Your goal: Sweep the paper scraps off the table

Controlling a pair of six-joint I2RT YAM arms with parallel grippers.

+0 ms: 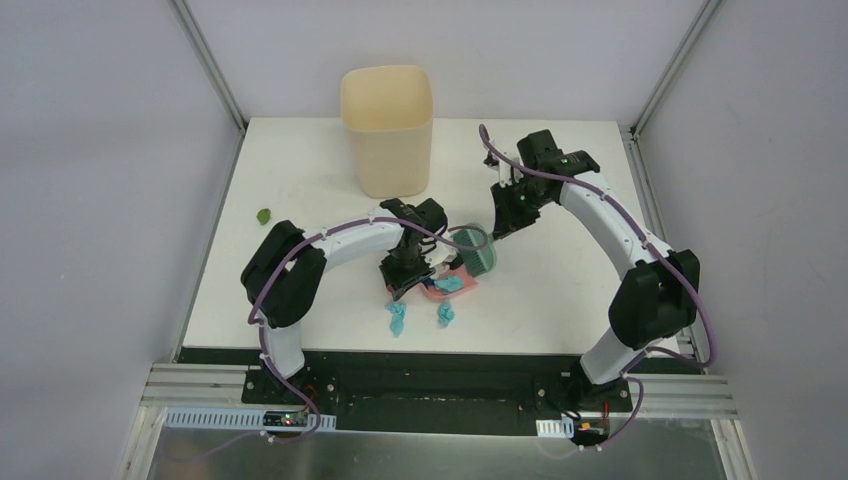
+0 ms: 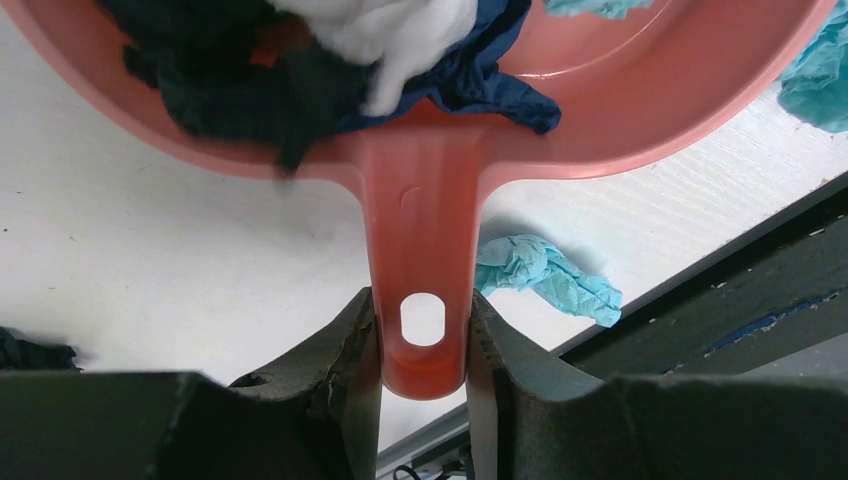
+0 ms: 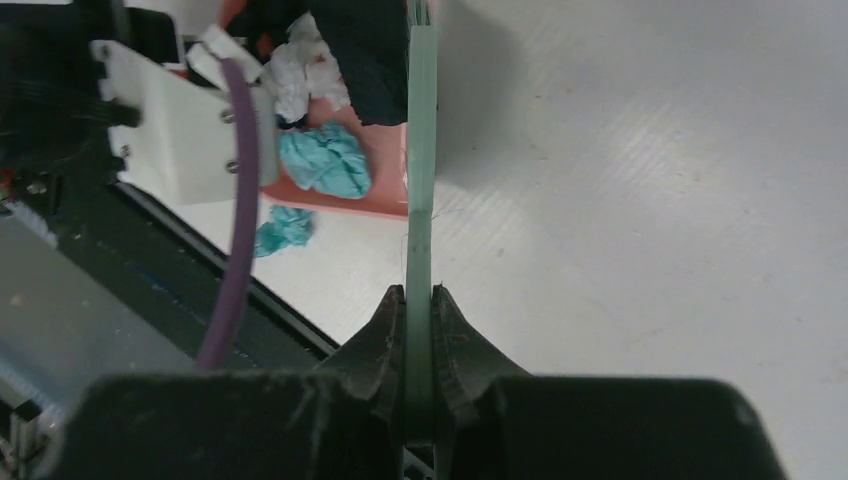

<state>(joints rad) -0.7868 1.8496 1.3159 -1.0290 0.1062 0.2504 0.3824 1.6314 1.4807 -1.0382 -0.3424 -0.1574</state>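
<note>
The left gripper (image 2: 424, 335) clamped the dustpan (image 2: 420, 200) handle; the right gripper (image 3: 420, 315) pinched the brush (image 3: 422, 150). Scraps (image 2: 400, 30) filled the dustpan — two blue ones (image 1: 398, 320) lay on the table (image 1: 300, 160) nearby, a green one (image 1: 264, 215) far left.

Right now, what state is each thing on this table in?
Pink plastic dustpan: handle gripped in left jaws, holding dark and white paper wads.
Teal hand brush: handle clamped in right jaws.
Tall cream bin: upright, open-topped.
Two light-blue paper wads: loose on white table.
Green paper wad: loose, left side.
</note>
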